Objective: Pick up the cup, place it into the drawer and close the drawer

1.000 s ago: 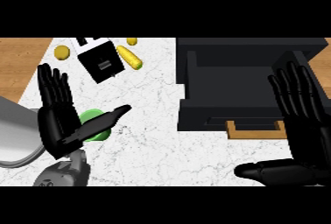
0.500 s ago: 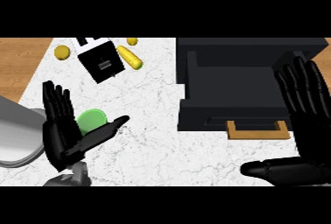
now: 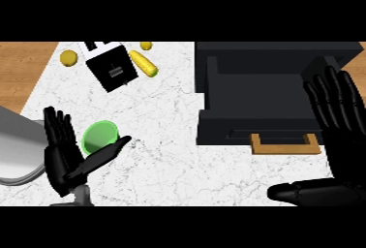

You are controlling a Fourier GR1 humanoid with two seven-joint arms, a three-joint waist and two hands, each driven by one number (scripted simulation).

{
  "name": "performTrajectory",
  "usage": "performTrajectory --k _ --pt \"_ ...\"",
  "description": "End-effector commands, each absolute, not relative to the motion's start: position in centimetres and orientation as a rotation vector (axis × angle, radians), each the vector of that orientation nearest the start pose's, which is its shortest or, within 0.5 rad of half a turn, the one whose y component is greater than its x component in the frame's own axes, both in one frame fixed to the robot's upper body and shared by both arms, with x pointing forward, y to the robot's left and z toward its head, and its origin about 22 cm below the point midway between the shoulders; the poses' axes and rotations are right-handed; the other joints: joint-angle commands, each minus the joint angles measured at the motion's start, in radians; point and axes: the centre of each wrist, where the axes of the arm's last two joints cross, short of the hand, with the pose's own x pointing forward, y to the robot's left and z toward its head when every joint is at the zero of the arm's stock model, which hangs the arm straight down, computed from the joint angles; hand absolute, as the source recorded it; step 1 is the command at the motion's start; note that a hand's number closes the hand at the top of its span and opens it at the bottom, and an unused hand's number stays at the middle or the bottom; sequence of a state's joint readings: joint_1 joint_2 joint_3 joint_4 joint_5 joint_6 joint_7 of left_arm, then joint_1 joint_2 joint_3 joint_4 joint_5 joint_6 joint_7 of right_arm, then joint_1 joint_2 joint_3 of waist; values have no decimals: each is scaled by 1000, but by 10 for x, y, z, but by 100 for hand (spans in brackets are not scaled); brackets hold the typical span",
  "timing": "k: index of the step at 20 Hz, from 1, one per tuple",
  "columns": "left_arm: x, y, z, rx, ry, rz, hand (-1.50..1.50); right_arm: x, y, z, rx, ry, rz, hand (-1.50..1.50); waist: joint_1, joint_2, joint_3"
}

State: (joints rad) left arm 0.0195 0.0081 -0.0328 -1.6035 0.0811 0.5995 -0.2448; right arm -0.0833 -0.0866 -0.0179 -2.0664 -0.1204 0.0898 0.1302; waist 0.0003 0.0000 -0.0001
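Note:
A green cup [image 3: 99, 136] stands on the white marble counter [image 3: 164, 145], seen from above. My left hand [image 3: 66, 155] is open just left of the cup, fingers straight up and thumb stretched out beneath it, not curled round it. The black drawer [image 3: 261, 104] is pulled open at the right, with a wooden handle [image 3: 283, 144] on its front. My right hand [image 3: 336, 111] is open at the drawer's right side, fingers straight, thumb low at the bottom right.
A grey sink basin [image 3: 16, 150] lies at the left edge. At the back stand a black box [image 3: 112, 70], a yellow corn-like item [image 3: 143, 63] and two small yellow fruits [image 3: 68, 58]. Wooden floor borders the counter on the far left.
My left hand has drawn back and down towards the lower left, uncovering the green cup. My right hand has shifted slightly right.

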Motion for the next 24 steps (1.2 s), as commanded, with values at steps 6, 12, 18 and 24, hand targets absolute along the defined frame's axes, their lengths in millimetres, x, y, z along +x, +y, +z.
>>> performTrajectory --k 6,12,18,24 --pt "245 236 -34 454 -1707 482 -150 223 -250 129 134 -2007 132 -150 -1 0 0" --pt "241 240 -56 452 -1683 486 -150 239 -218 135 133 -2019 136 -150 1 0 0" --pt "224 247 -87 469 -1688 496 -150 229 -253 136 156 -2026 121 -150 0 0 0" --pt "236 267 -96 489 -1678 538 -150 221 -235 140 172 -1997 120 -150 -2 0 0"
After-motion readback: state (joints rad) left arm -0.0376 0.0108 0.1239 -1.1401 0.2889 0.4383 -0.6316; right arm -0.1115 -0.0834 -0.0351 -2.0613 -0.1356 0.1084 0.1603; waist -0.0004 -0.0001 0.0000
